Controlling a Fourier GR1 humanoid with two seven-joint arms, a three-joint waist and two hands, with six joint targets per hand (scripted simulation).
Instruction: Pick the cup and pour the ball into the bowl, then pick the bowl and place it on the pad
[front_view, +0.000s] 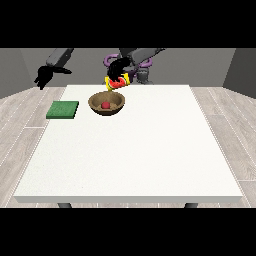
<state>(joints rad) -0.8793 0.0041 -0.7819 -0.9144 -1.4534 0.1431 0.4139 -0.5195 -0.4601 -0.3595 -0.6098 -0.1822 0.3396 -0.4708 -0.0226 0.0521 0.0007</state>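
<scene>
The cup (117, 82) sat tipped inside the curled fingers of the hand at the view's right (119, 69), held just above the bowl's far rim. It showed yellow and red, mouth angled down. The red ball (106, 105) lay in the brown bowl (106, 103), beside the green pad (63, 109). The hand at the view's left (44, 76) hung over the table's (130, 150) far corner; its fingers couldn't be read.

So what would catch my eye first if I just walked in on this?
Probably the bright red and yellow cup, tipped in a black hand above the table's far edge. Just below sits a brown wooden bowl holding a small red ball, with a flat green pad to its left.
</scene>
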